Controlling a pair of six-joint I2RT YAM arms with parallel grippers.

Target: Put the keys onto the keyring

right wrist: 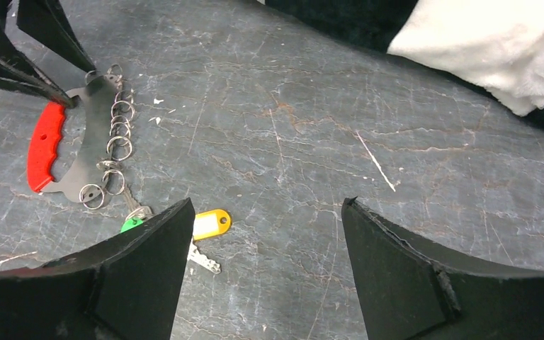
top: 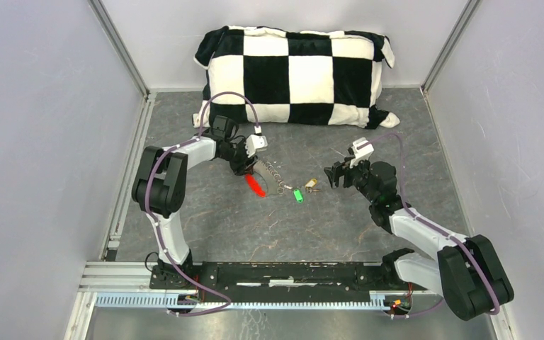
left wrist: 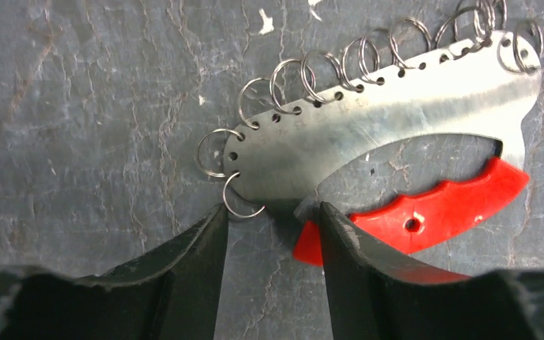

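keyring end sits between my left fingers, apart; keys lie nearer my right fingers, also apart.

Grey table: pillow, keyring, apparently two keys.

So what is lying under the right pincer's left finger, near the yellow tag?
The green key pokes out from under the right pincer's left finger, beside the yellow-tagged key. Its metal part, small ring and a green corner show; the rest is covered. Whether it hangs on the keyring is unclear.
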